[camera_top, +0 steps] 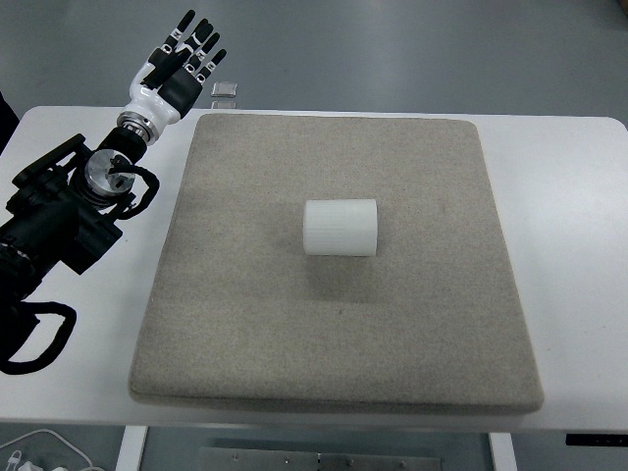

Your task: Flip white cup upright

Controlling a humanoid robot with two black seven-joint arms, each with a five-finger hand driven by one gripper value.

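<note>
White cup [340,227] is lying on its side pretty much dead center on a grey felt mat [245,324], which sits on a white table [564,196]. The left hand [180,64] is way off at the far left corner, fingers stretched out straight, holding nothing, well apart from the cup.

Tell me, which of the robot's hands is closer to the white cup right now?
The left. The left hand hovers past the mat's far-left corner, fingers spread, well away from the white cup lying on its side mid-mat. The right hand isn't in view.
</note>
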